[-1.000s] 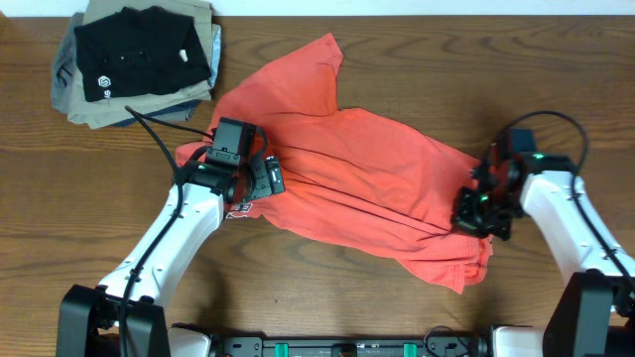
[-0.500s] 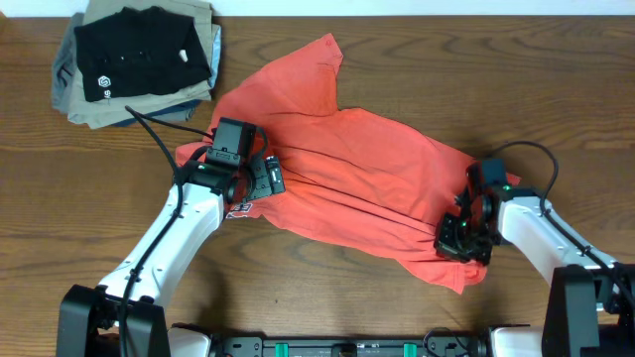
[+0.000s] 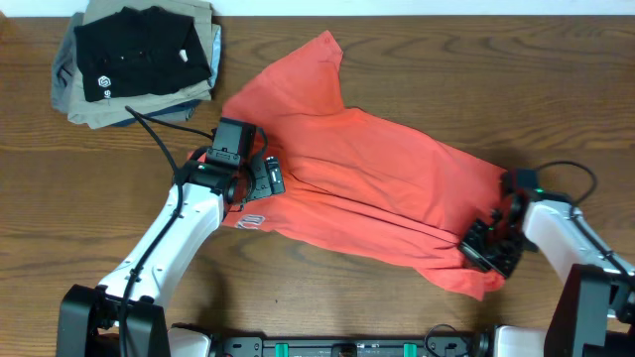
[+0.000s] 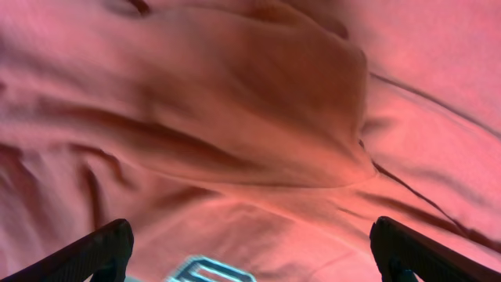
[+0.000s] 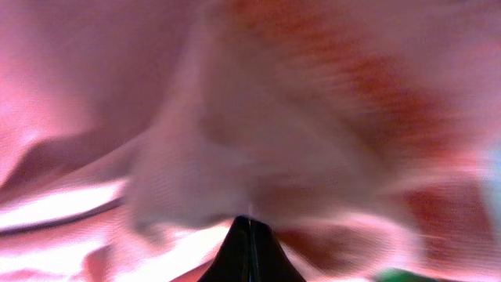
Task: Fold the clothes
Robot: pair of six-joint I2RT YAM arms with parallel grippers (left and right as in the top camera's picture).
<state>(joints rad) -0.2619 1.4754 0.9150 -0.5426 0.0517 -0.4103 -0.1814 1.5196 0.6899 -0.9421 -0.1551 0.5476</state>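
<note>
The coral-red T-shirt lies spread and wrinkled across the middle of the wooden table, one sleeve pointing to the back. My left gripper is open over the shirt's left edge; its two fingers stand wide apart above the cloth, and part of the white lettering shows between them. My right gripper is shut on the shirt's right lower edge; in the right wrist view its fingers are pressed together with blurred red cloth bunched at the tips.
A stack of folded garments, a black shirt with a small white logo on top of grey and khaki ones, sits at the back left corner. Bare wooden table surrounds the shirt.
My right gripper has pulled the shirt's right edge to the right and toward the front, stretching the cloth flatter. White lettering still shows at the left edge. The left arm has stayed put.
</note>
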